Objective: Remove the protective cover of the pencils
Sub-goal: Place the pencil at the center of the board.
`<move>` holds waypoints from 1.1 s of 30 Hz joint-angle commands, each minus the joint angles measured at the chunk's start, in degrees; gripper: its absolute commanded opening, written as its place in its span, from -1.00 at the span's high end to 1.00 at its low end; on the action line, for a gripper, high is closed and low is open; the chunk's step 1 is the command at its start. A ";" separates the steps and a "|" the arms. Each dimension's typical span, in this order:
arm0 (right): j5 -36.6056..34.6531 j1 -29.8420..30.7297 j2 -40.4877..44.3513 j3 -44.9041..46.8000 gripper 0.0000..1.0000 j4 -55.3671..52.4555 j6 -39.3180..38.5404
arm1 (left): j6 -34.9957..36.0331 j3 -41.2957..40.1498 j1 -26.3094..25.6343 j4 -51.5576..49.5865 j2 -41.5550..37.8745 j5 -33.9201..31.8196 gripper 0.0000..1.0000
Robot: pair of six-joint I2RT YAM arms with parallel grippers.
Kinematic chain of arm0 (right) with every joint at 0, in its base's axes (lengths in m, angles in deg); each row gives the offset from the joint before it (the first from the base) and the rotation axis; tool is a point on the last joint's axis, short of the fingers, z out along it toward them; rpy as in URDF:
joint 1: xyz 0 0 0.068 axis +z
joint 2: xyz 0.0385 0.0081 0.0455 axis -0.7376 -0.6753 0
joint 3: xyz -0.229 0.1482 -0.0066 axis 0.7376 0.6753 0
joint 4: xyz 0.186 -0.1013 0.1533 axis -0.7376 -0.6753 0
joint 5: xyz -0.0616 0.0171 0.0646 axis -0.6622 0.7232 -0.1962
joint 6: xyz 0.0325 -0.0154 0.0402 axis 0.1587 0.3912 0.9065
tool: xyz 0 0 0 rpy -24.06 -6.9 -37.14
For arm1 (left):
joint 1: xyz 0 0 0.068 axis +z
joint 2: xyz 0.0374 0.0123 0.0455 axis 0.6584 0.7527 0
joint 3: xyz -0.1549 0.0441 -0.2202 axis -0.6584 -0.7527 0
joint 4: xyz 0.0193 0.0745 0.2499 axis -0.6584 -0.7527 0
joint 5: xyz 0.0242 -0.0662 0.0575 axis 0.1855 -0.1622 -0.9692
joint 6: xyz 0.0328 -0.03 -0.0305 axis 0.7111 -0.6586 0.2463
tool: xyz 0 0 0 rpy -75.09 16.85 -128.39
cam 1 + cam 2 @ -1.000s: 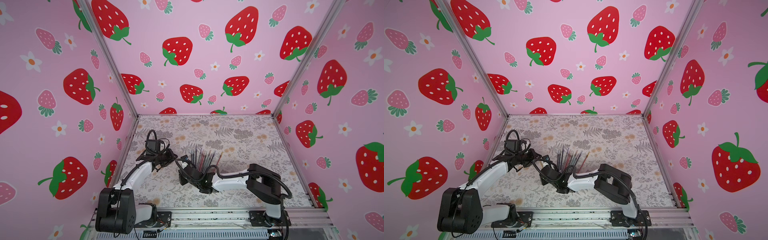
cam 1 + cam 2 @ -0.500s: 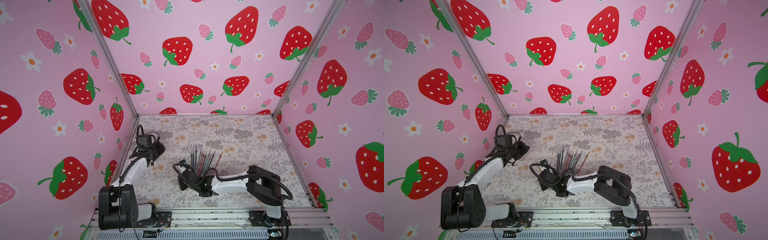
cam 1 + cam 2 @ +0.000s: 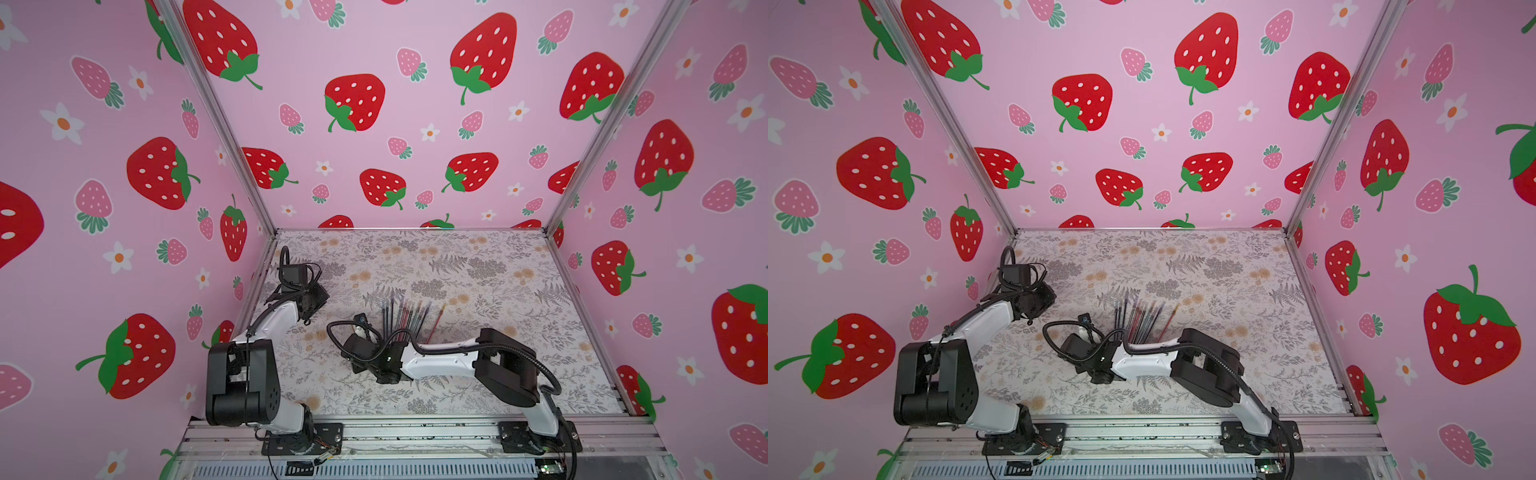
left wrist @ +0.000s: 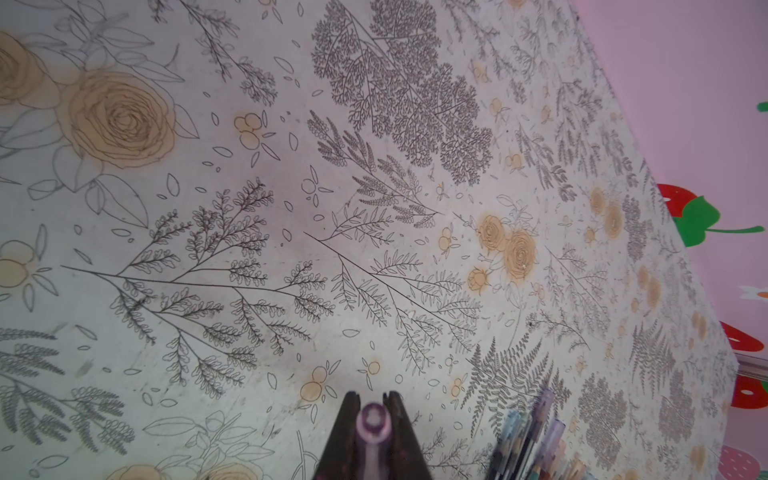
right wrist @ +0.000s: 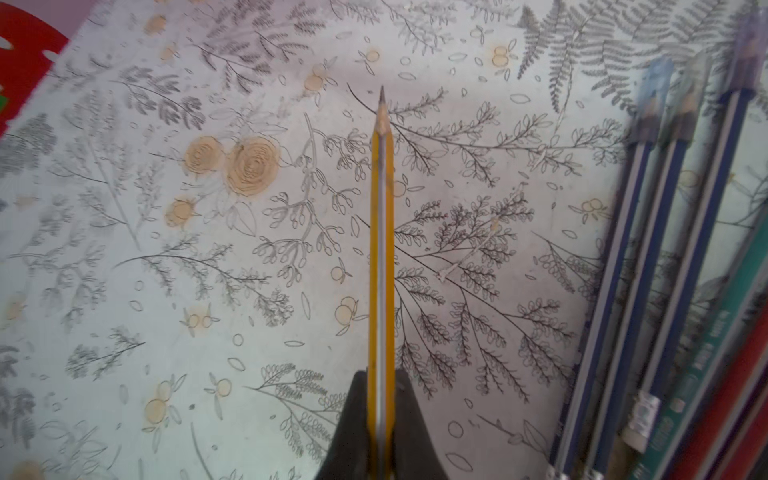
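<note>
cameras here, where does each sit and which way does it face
Top views: high over the arm bases, looking down and forward on the table, pencils, left arm and right arm; both top views nearly match.
Left wrist: on the left arm, looking along the left fingers, shut on a purple cap.
Right wrist: on the right arm, looking along the right fingers, shut on a yellow pencil.
Both wrist views share the table and capped pencils.
</note>
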State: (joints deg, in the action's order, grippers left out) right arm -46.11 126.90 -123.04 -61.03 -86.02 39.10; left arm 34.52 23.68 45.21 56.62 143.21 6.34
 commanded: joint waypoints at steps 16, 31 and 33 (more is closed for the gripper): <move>2.30 -0.71 -5.97 -4.56 1.00 -11.02 5.78 | 2.35 11.28 -0.69 -10.08 13.10 -6.26 1.00; 1.76 -0.97 -5.49 -3.75 0.85 -11.03 6.10 | 2.87 15.49 -1.09 -14.55 17.76 -8.81 1.00; 1.59 -1.00 -5.40 -3.73 0.82 -11.02 6.08 | 2.88 15.53 -1.12 -14.61 17.81 -8.89 1.00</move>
State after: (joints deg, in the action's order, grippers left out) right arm -44.71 126.26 -126.69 -65.16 -93.87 43.32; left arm 37.01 37.19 44.29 44.82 160.92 -1.06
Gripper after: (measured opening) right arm 0.093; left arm 0.135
